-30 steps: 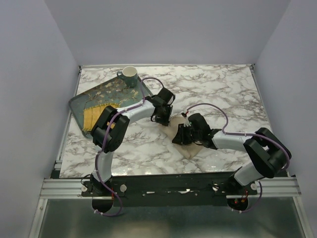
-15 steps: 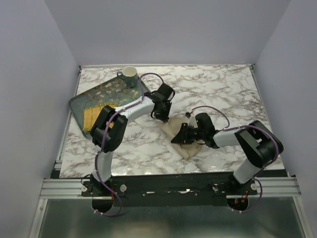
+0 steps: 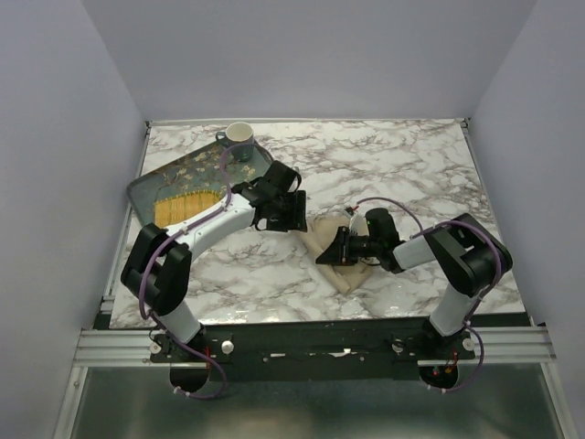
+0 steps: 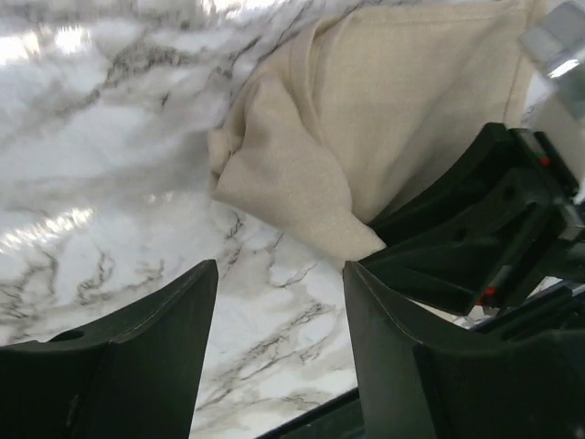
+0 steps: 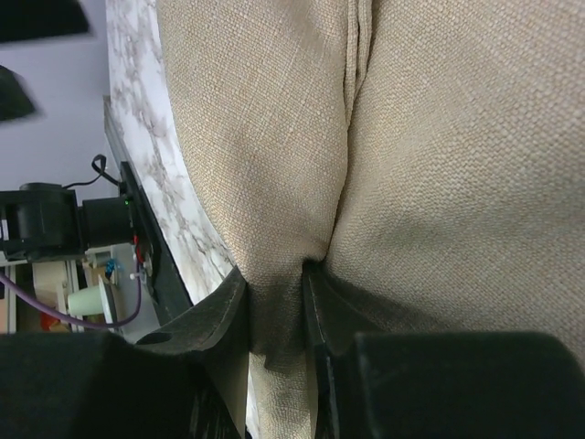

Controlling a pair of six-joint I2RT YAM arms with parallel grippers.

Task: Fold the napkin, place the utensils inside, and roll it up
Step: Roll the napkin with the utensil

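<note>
The marble table [image 3: 402, 165] carries all items. A dark floral tray [image 3: 146, 190] sits at its far left, its near right part cut off from clear view by the left arm; a yellow woven mat [image 3: 178, 208] lies in it. The napkin [image 3: 322, 236] lies near the table's centre, right of the tray and well apart from it. It is plain beige cloth, folded into layers, with one corner bunched into a soft lump [image 4: 265, 165] and a hem seam running along a crease [image 5: 356, 55]. Its middle part is covered in the overhead view by the right arm; what lies inside the folds cannot be told. A cup [image 3: 239, 139] stands at the tray's far corner.

The right gripper [image 5: 274, 302] pinches a fold of the napkin between its fingers. The left gripper [image 4: 279, 270] has its fingers apart, holding nothing, over bare marble just beside the bunched corner.
</note>
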